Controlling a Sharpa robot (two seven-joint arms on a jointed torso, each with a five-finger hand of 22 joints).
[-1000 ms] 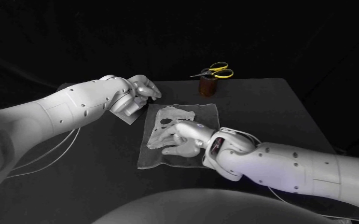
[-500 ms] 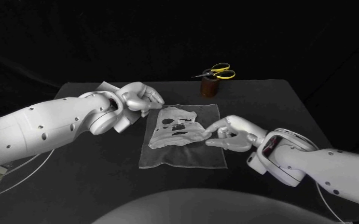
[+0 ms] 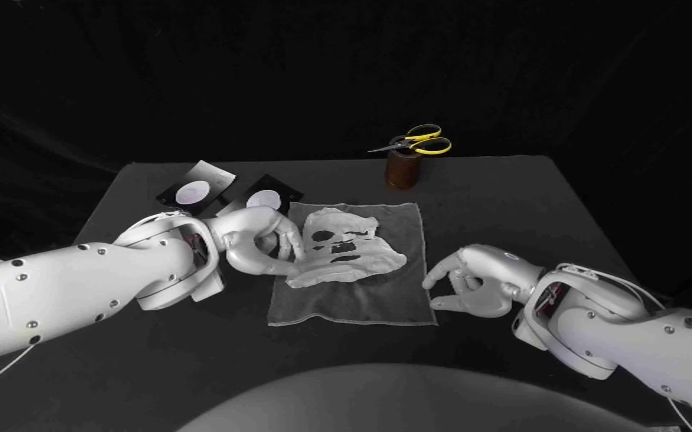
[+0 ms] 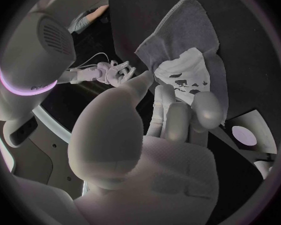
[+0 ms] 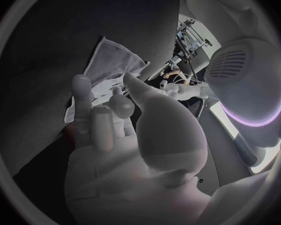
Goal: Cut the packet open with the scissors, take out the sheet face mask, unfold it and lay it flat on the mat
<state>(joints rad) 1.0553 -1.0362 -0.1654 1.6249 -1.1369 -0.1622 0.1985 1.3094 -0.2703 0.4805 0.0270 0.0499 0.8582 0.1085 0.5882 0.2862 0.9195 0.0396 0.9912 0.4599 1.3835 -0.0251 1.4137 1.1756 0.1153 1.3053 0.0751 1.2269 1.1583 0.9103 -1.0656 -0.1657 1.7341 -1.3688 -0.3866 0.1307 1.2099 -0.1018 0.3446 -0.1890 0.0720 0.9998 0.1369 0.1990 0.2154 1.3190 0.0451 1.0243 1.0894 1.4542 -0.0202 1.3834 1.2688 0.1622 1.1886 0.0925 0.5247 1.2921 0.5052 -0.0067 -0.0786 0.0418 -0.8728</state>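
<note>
Black table (image 3: pixel 490 202), pale mat (image 3: pixel 353 302) — left robot hand (image 3: pixel 257 240) and right robot hand (image 3: pixel 469 282) empty, slightly open

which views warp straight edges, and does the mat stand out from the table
Head view: edges run straight; the pale mat and sheet mask stand out on the black table. Left wrist view: fisheye, the mat's edges bow behind the left hand. Right wrist view: same bowing; the right hand covers part of the mat.

Scissors holder (image 3: pixel 401 168) just behind mat's (image 3: pixel 353 308) far edge
</note>
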